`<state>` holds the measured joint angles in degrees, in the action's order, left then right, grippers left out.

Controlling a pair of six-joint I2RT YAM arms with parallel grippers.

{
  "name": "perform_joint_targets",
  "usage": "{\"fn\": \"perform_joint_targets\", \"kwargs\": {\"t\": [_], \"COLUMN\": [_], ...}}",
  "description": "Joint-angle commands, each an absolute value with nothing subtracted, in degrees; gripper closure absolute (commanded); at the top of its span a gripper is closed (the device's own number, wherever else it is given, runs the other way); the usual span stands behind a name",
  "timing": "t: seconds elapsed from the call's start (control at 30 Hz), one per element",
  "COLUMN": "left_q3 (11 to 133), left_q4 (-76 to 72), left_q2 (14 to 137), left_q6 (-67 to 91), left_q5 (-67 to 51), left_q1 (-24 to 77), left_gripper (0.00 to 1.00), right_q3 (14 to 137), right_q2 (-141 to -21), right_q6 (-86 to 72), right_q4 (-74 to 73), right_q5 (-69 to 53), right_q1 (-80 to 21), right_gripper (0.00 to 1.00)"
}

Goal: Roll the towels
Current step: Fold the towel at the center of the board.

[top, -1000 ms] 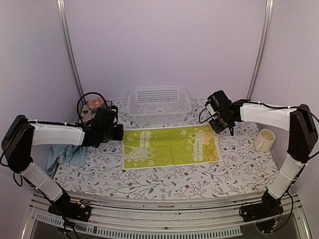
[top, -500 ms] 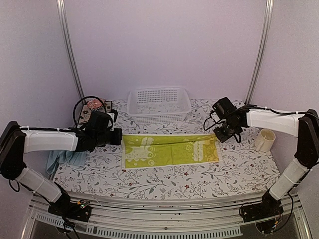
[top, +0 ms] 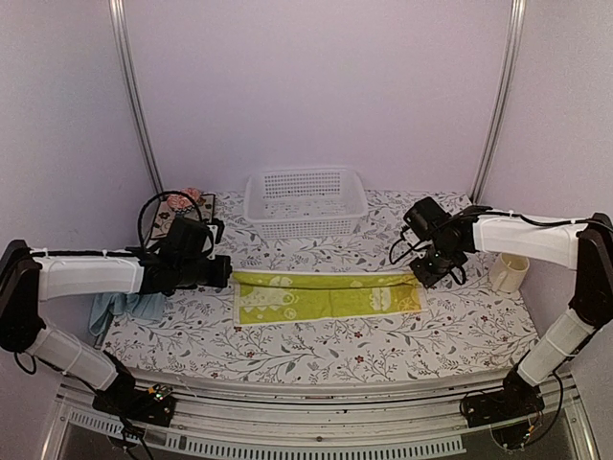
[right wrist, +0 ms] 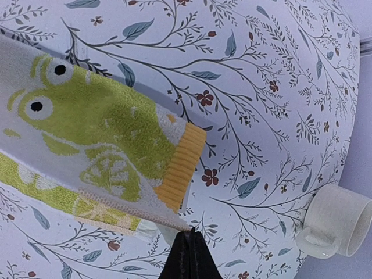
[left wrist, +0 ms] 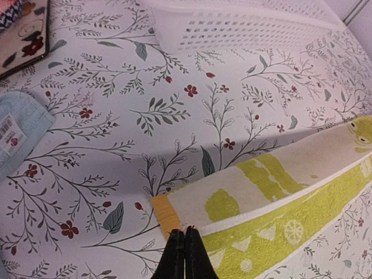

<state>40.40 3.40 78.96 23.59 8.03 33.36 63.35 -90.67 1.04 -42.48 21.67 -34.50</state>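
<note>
The yellow towel (top: 326,295) lay across the middle of the counter (top: 316,350), doubled lengthwise into a strip, with its upper layer raised off the lower one. The left fingers (left wrist: 186,232) were pressed together on its left corner, and the right fingers (right wrist: 190,235) were likewise clamped on its right corner. The blue towel (top: 124,307) sat bunched at the counter's left edge, not yet rolled. The step looked like a lengthwise fold ahead of rolling. To do it well, both arms should carry the held edge level and at 1 pace toward the near edge. The cloth should be taut between them so no sag or wrinkle forms, and the 2 long edges should lie flush before letting go. A skewed fold would likely give a lopsided roll.
</note>
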Motion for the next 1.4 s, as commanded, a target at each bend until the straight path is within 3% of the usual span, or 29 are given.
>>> {"fn": "perform_joint_targets", "kwargs": {"t": [0.0, 0.5, 1.37], "left_q3": [39.65, 39.12, 38.59], "left_q4": [6.99, 10.73, 13.71], "left_q2": [77.61, 77.85, 79.09], "left_q6": [24.56, 25.74, 26.54], "left_q5": [6.34, 3.94, 1.31], "left_q1": [34.10, 36.55, 37.60], "left_gripper": [1.00, 1.00, 1.00], "right_q3": [62.15, 62.47, 68.82], "right_q2": [-88.51, -87.48, -96.20], "right_q6": [-1.74, -2.39, -8.96], "right_q4": [-45.28, -47.50, -55.86], "right_q5": [22.42, 22.81, 21.91], "right_q1": [-35.25, -36.02, -39.48], "right_gripper": [0.98, 0.98, 0.95]}}
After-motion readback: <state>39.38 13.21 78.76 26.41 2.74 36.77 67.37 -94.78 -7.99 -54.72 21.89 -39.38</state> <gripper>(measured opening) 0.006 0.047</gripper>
